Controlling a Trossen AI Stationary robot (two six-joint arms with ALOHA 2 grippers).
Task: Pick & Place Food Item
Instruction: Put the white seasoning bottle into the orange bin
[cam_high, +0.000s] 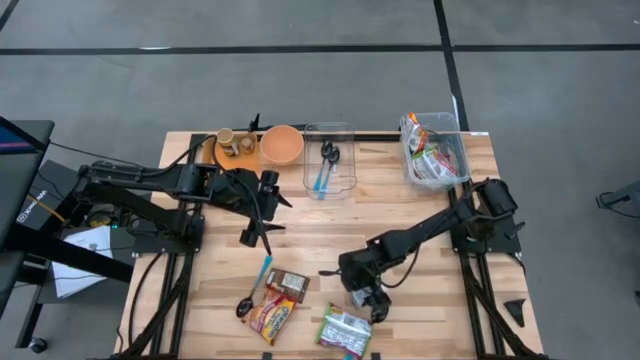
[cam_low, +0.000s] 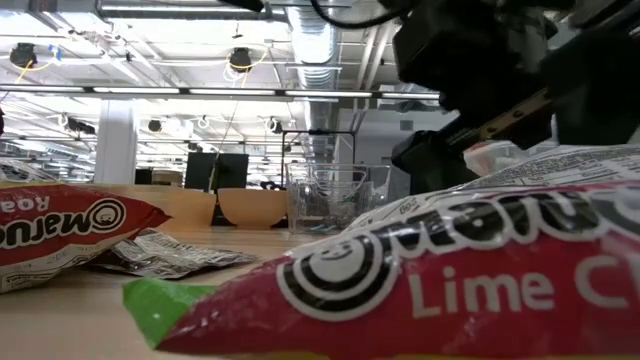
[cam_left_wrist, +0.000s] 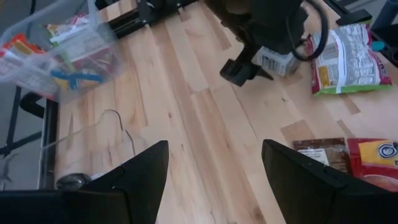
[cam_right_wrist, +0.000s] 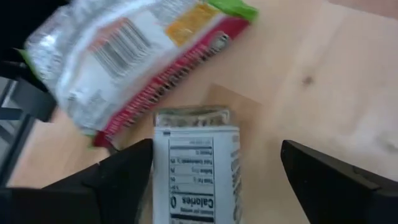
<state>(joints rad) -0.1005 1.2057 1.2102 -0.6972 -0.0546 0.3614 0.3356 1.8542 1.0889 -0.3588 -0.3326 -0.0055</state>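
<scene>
Two sets of fingers are mine, and the right fingers (cam_high: 368, 303) are the ones at work, low over the near part of the counter (cam_high: 420, 215). They stand wide apart, one dark finger (cam_right_wrist: 121, 183) on each side of a small white carton (cam_right_wrist: 196, 165) that lies flat on the wood between them. I cannot tell whether either finger touches the carton; its printed label faces up at me. Just beyond the carton's far end lies a noodle packet (cam_right_wrist: 134, 59) with a green edge and a red stripe, barcode side up, close to the carton but at a slant to it.

My left fingers (cam_high: 262, 215) hang over the middle of the counter, well apart from the carton, spread partway with nothing between them but bare wood. From there I see the carton (cam_left_wrist: 275, 60) under my right arm, and the green-edged packet (cam_left_wrist: 348, 53) beside it. Nearer my left fingers lie a brown packet (cam_high: 286, 284), a red and yellow packet (cam_high: 270, 317) and a spoon with a blue handle (cam_high: 252, 291). Far past both sets of fingers, along the back of the counter, stand an orange bowl (cam_high: 282, 144), a clear tub (cam_high: 329, 160) holding utensils, and a clear bin (cam_high: 433, 150) full of packets.
</scene>
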